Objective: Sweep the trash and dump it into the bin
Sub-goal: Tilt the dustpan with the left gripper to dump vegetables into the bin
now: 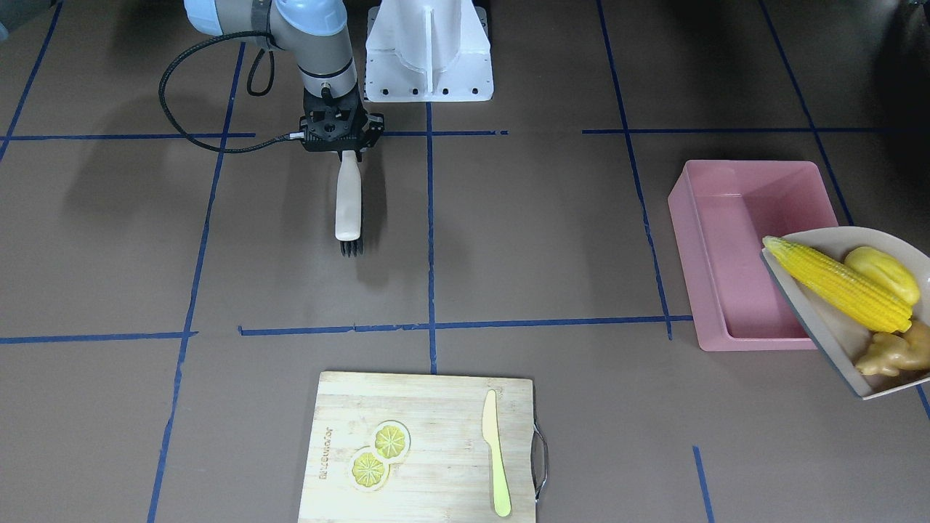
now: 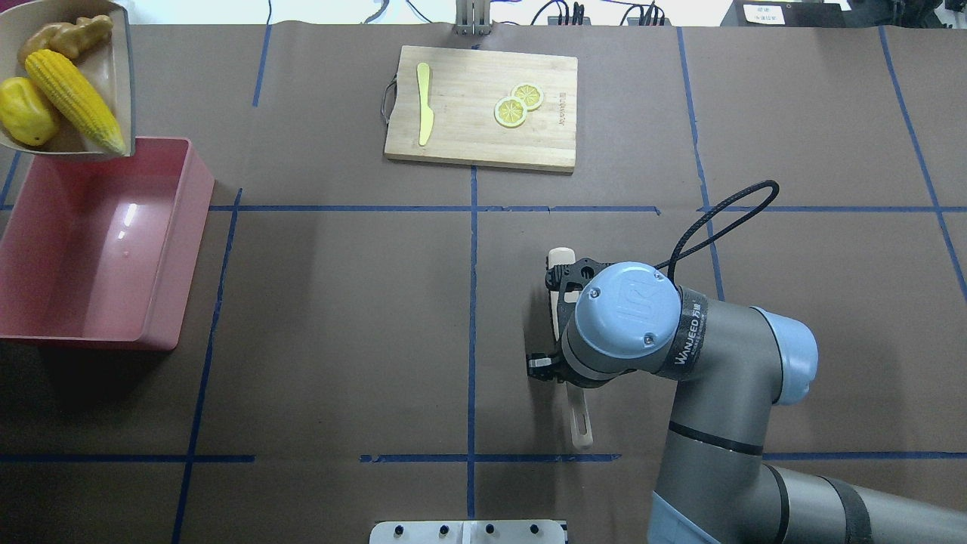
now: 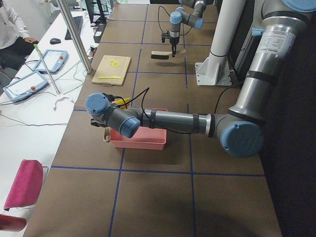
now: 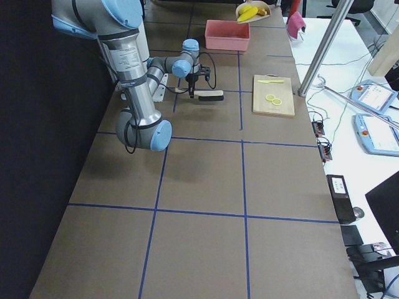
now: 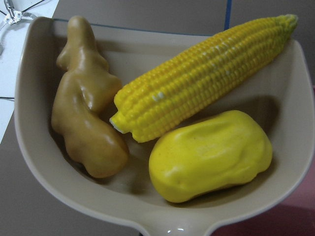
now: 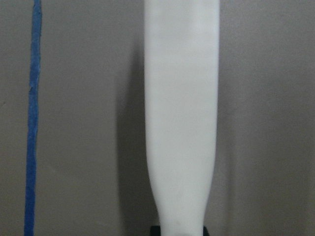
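Observation:
The beige dustpan (image 1: 828,328) hangs above the far end of the pink bin (image 1: 748,211), its open lip toward the bin. In the pan lie the corn cob (image 1: 835,282), the yellow oval vegetable (image 1: 883,274) and the ginger root (image 1: 890,352); the left wrist view shows all three in the pan (image 5: 295,98). My left gripper (image 3: 102,129) shows only in the exterior left view, at the pan's handle; it is shut on the handle. My right gripper (image 1: 341,138) is shut on the handle of a white brush (image 1: 349,207), low over the table.
A wooden chopping board (image 1: 436,414) lies at the table's operator side with two lemon slices (image 1: 379,454) and a pale green knife (image 1: 495,450). The robot's white base plate (image 1: 429,51) stands behind the brush. Blue tape lines cross the brown table.

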Robot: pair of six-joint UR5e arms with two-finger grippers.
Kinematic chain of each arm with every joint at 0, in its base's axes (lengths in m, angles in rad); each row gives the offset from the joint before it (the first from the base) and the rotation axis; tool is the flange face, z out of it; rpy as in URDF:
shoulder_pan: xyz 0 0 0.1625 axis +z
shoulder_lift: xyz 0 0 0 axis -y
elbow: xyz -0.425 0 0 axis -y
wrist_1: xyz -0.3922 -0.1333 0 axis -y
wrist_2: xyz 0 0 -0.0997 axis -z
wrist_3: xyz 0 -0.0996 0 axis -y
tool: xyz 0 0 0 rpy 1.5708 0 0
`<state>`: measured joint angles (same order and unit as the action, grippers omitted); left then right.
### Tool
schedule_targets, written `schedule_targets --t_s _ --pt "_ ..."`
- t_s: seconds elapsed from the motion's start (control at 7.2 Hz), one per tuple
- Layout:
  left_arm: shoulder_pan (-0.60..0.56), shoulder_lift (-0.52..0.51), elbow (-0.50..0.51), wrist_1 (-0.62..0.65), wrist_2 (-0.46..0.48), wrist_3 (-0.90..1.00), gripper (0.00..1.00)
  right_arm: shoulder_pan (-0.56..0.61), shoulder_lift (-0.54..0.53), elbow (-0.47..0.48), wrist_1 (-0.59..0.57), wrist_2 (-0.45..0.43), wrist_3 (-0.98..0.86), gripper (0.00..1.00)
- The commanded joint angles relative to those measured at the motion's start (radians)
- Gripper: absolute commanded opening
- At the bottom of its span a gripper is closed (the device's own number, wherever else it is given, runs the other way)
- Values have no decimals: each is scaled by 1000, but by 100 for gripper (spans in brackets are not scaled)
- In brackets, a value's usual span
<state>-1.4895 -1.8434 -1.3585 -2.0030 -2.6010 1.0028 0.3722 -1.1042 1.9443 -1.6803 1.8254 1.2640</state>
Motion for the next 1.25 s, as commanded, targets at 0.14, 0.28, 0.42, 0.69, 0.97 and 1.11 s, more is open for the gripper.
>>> schedule_targets --t_s 0.14,0.28,0.42,0.69,0.97,1.11 --pt "-5 30 -5 16 99 105 0 -1 -6 1 1 2 0 0" --pt "3 39 -8 16 140 138 0 -1 -6 1 1 2 0 0" --pt "15 44 -11 16 172 164 0 -1 -6 1 1 2 0 0" --pt "31 43 -13 42 212 261 0 -1 -6 1 1 3 0 0" --pt "34 33 -16 105 246 322 0 -1 -11 2 1 3 0 0" --pt "34 32 -42 177 248 323 0 -1 -12 2 2 3 0 0"
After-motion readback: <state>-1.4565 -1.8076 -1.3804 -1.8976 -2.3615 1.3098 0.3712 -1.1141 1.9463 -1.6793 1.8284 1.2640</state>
